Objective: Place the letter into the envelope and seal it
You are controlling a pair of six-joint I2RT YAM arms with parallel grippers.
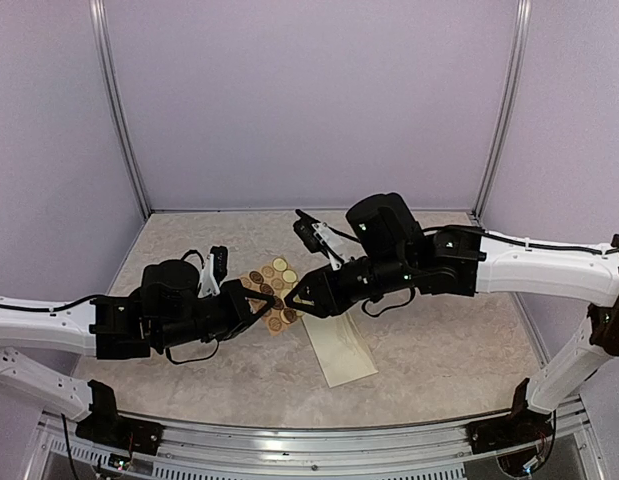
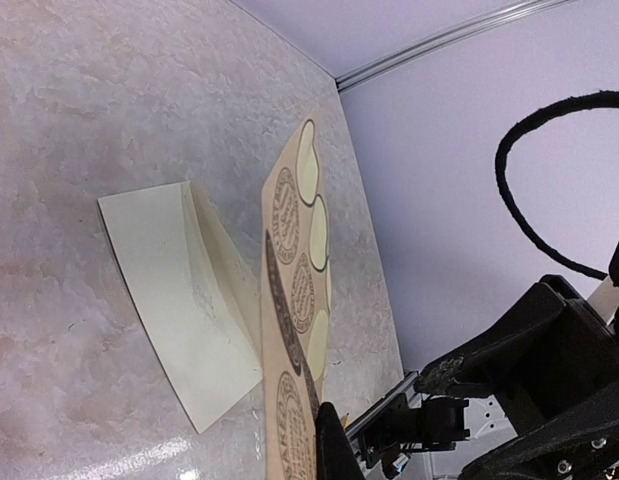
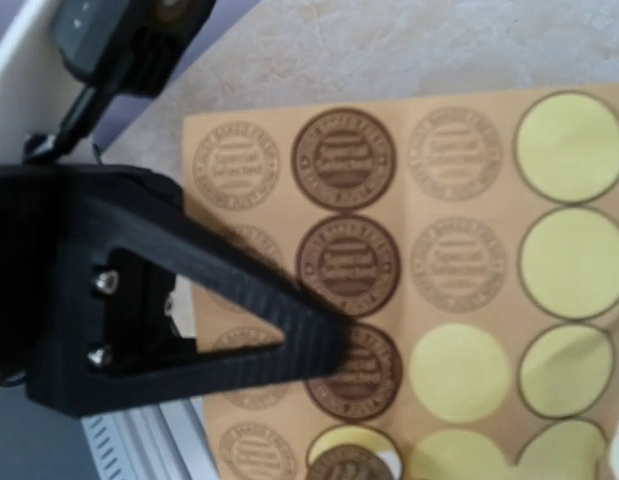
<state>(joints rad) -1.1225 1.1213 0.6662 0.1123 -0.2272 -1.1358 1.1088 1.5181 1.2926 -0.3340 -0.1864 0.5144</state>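
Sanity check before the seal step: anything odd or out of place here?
The sticker sheet is off the table, standing tilted on edge by the envelope, apparently pinched in the left gripper. Several of its circles are blank. The envelope's flap seems slightly raised, not sealed.

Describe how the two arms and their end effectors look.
Both the left arm and right arm have white tubular links joined by bulky black joint housings, with thin black cables looping at the wrists. Small green lights glow on the right arm's housings. Each end effector, left and right, is black; the right's finger is a ribbed, open triangular frame with two silver screws.
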